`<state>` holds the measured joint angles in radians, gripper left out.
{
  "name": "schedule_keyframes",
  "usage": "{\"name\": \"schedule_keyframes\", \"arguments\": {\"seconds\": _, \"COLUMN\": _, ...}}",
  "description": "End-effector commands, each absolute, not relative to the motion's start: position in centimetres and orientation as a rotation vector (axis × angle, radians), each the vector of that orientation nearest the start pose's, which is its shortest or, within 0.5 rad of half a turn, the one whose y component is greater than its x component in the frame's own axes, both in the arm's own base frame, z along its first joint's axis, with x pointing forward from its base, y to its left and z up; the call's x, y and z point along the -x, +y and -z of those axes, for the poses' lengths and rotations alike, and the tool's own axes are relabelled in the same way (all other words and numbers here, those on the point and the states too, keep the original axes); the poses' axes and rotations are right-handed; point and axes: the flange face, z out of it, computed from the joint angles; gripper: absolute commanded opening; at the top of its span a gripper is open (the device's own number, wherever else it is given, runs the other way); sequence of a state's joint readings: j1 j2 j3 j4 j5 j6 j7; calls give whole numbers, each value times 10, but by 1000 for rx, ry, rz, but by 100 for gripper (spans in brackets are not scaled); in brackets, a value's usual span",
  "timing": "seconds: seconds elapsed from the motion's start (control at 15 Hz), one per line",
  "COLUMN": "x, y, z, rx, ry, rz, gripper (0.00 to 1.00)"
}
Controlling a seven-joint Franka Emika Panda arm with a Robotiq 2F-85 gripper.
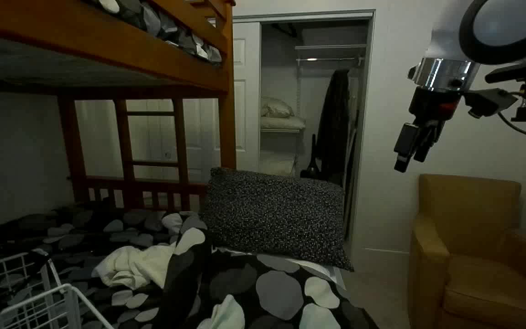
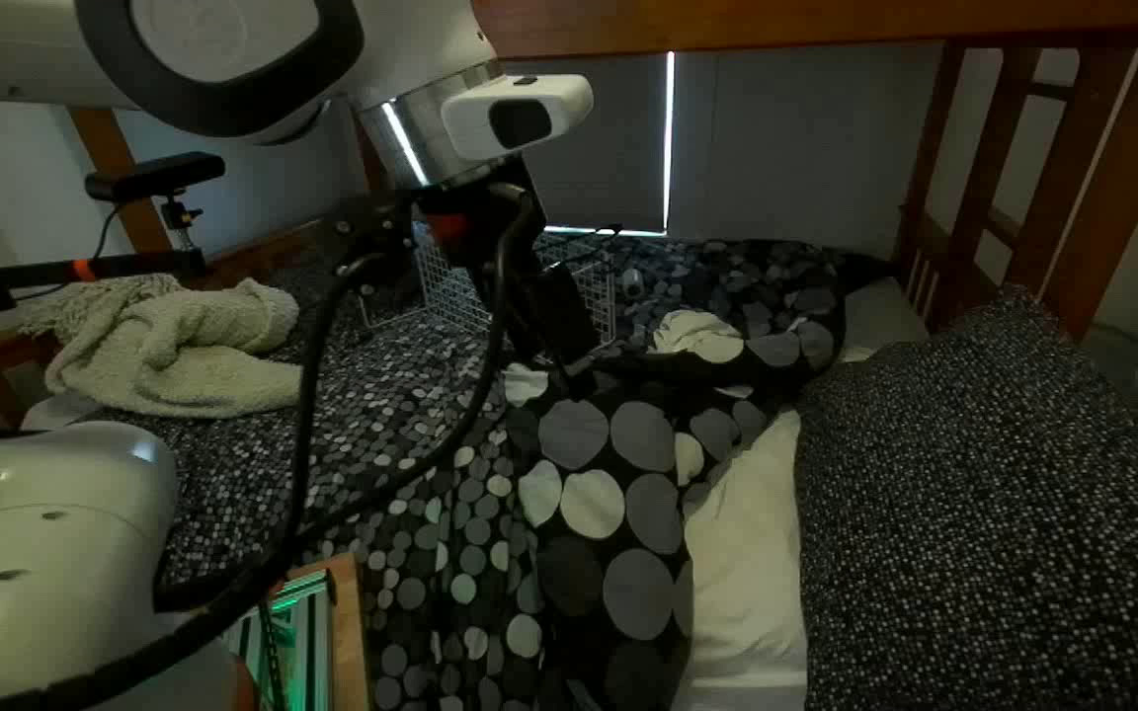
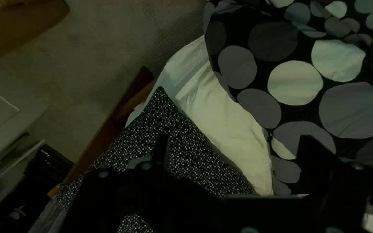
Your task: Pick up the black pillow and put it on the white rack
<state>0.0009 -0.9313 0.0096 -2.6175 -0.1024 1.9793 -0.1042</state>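
The black pillow [image 1: 276, 214], finely speckled with white, rests at the bed's end in an exterior view. It fills the right side of an exterior view [image 2: 1004, 513], and one corner points up in the wrist view [image 3: 186, 145]. The white rack [image 1: 68, 289] stands on the bedding at lower left; in an exterior view its grid [image 2: 455, 291] is partly hidden behind my gripper. It is out of the wrist view. My gripper [image 1: 410, 161] hangs in the air, fingers down. In the wrist view its fingers [image 3: 234, 139] are spread apart with nothing held, above the pillow's edge.
Black bedding with big circles [image 1: 279, 292] covers the bed beside the pillow. A wooden upper bunk [image 1: 153, 64] and post [image 1: 227, 114] overhang the bed. A cream blanket [image 2: 174, 346] lies near the arm base. A tan armchair [image 1: 468, 219] stands beside the wall.
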Motion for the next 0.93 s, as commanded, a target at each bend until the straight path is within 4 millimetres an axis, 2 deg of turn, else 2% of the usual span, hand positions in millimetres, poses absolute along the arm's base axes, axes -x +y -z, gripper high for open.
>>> {"name": "schedule_keyframes", "arguments": {"seconds": 0.0, "x": -302, "y": -3, "z": -549, "rx": 3221, "ry": -224, "rz": 466, "gripper": 100}}
{"name": "schedule_keyframes", "arguments": {"seconds": 0.27, "x": -302, "y": -3, "z": -549, "rx": 3221, "ry": -224, "rz": 466, "gripper": 100}}
{"name": "schedule_keyframes", "arguments": {"seconds": 0.33, "x": -309, "y": -4, "z": -550, "rx": 3230, "ry": -206, "rz": 519, "gripper": 100}}
{"name": "schedule_keyframes", "arguments": {"seconds": 0.47, "x": -339, "y": -6, "z": -552, "rx": 3243, "ry": -267, "rz": 647, "gripper": 100}}
{"name": "schedule_keyframes", "arguments": {"seconds": 0.6, "x": -383, "y": -2, "z": -549, "rx": 3279, "ry": -459, "rz": 791, "gripper": 100}}
{"name": "schedule_keyframes", "arguments": {"seconds": 0.67, "x": -398, "y": -1, "z": -547, "rx": 3286, "ry": -549, "rz": 837, "gripper": 100}}
{"name": "schedule_keyframes", "arguments": {"seconds": 0.87, "x": -450, "y": 5, "z": -536, "rx": 3309, "ry": -819, "rz": 874, "gripper": 100}}
